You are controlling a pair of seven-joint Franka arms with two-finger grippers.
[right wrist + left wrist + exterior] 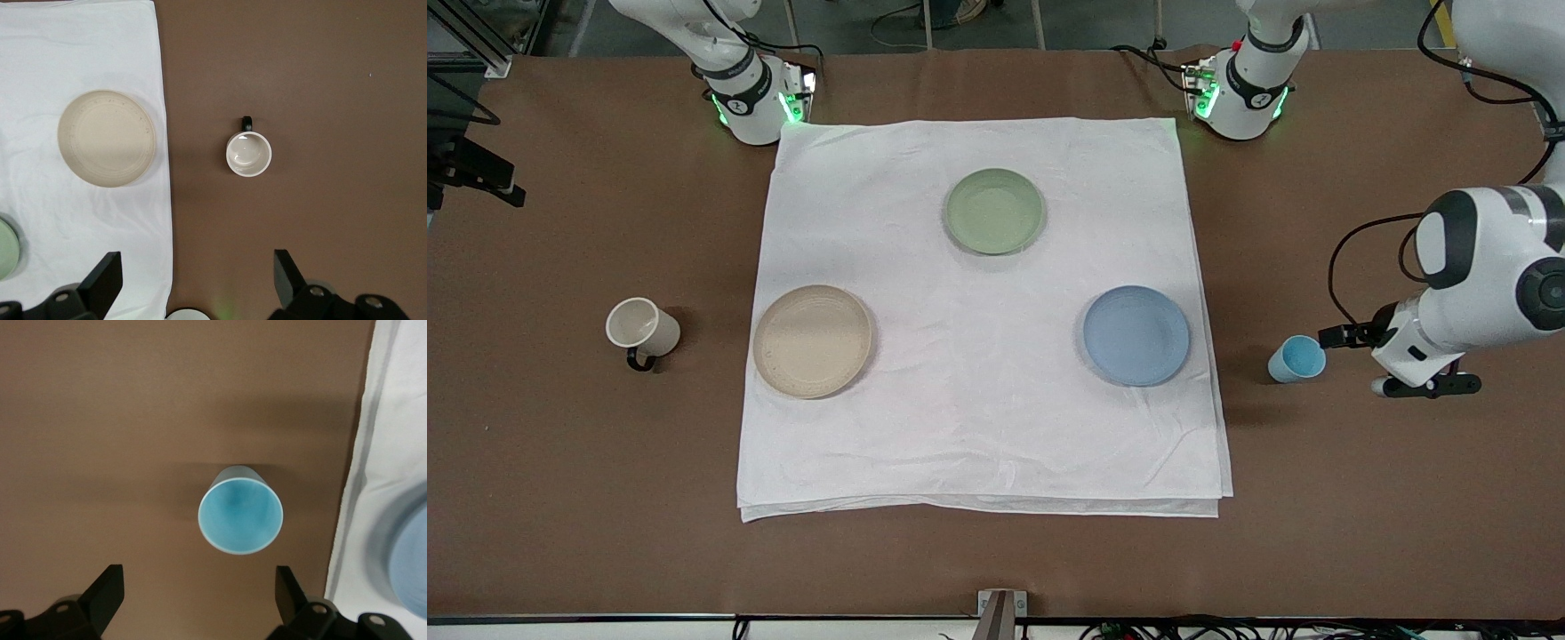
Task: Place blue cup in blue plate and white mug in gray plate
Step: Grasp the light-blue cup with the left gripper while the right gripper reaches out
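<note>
The blue cup [1296, 359] stands upright on the brown table toward the left arm's end, beside the white cloth. In the left wrist view the cup [240, 519] lies just ahead of my open, empty left gripper [198, 587] [1347, 336], which hovers by it. The blue plate [1136, 334] lies on the cloth; its edge shows in the left wrist view [413, 567]. The white mug [643, 329] stands on the table toward the right arm's end, beside the gray plate [812, 340]. My right gripper [197, 273] is open and empty, high up, with the mug [249, 153] and gray plate [107, 138] below it.
A green plate [994, 211] lies on the white cloth [978, 427], farther from the front camera than the other two plates. The arms' bases [751, 98] stand at the cloth's two far corners. The right arm's hand is at the left edge of the front view.
</note>
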